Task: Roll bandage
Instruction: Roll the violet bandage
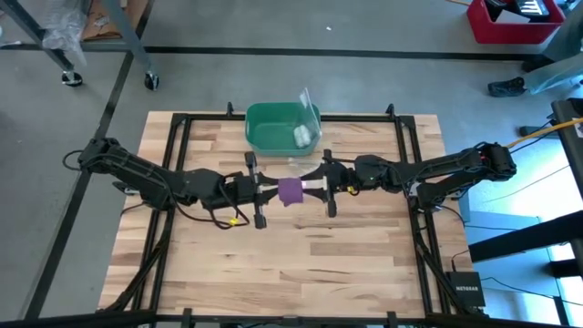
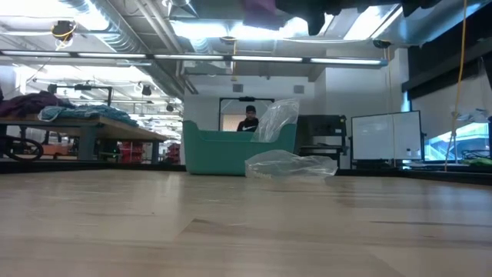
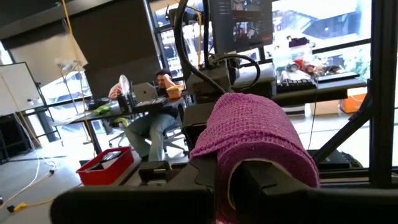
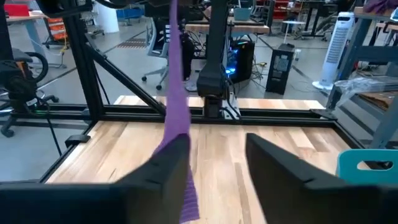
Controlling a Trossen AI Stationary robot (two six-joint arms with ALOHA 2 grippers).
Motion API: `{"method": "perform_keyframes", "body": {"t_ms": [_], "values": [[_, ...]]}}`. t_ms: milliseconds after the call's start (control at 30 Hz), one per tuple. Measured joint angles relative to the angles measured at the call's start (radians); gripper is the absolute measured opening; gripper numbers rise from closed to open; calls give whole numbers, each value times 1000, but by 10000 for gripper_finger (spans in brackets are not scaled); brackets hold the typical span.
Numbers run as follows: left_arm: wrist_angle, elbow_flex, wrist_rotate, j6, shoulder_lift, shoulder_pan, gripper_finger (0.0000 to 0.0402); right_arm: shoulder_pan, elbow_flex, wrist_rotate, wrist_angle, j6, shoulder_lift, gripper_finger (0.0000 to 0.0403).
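The bandage (image 1: 291, 190), a purple fabric bundle, hangs above the table (image 1: 291, 264) just in front of the green bin (image 1: 273, 128). The left gripper (image 1: 270, 190) has its fingers clamped on it; the right gripper (image 1: 311, 189), meeting it there, has fingers apart, a loose purple strip (image 4: 177, 118) draping beside one finger

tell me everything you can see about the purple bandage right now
The bandage is purple, soft, open-knit fabric. Part of it is wound into a fat roll, held up above the table between the two arms, with the left tool shut on it. A loose narrow tail hangs down from above, draping along one finger of the open right tool. From above it shows as a small purple lump in front of the green bin.
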Motion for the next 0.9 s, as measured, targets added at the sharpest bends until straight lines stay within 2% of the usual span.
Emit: {"method": "perform_keyframes", "body": {"t_ms": [67,200,367,600,733,900], "values": [[0,0,0,0,0,0,15,0,0,-17,-7,0,0,188],[0,0,0,0,0,0,15,0,0,-142,-6,-33,0,208],[12,0,-1,4,0,0,15,1,2,-133,20,-47,14,207],[19,0,-1,6,0,0,15,1,2,-81,148,-47,120,177],[16,0,-1,6,0,0,15,1,1,-55,182,-51,138,151],[15,0,-1,7,0,0,15,1,1,-58,191,-77,138,88]]}}
